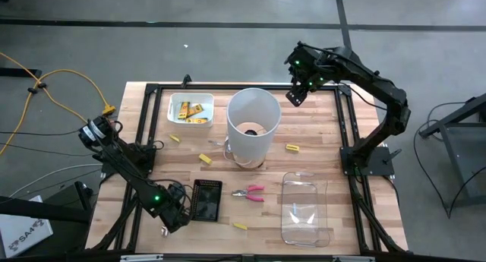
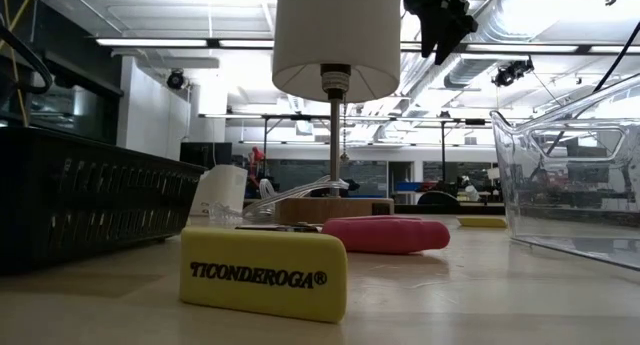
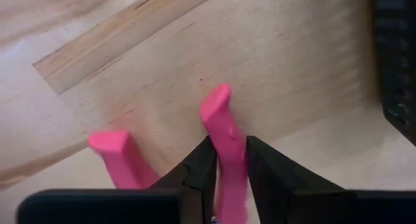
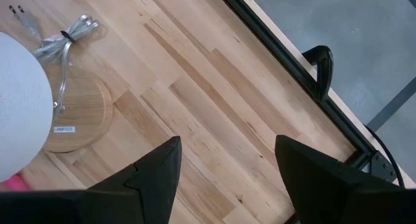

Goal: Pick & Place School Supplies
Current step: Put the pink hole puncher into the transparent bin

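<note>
A wooden tabletop (image 1: 319, 140) in a dark metal frame stands on a grey floor, and the low view looks past it into a bright workshop with ceiling lights. A white lamp (image 1: 251, 125) on a round wooden base rises near the middle. A white tray (image 1: 190, 108) at the far left holds several orange-yellow packets (image 1: 190, 110); loose yellow erasers lie near it (image 1: 175, 138), left of the lamp, right of the lamp (image 1: 292, 147) and at the near edge (image 1: 240, 226), the last showing large in the low view (image 2: 264, 272). A pink-handled tool (image 1: 250, 192) lies between a black mesh box (image 1: 206, 199) and a clear plastic bin (image 1: 304, 209).

The left gripper (image 3: 226, 178) sits low at the near left of the tabletop beside the black mesh box, its fingers (image 3: 198, 178) closed narrowly on one handle of a second pink-handled tool (image 3: 224, 136), whose other handle sticks out alongside. The right gripper (image 4: 224, 165) hovers above the far edge behind the lamp, spread wide and holding nothing.
</note>
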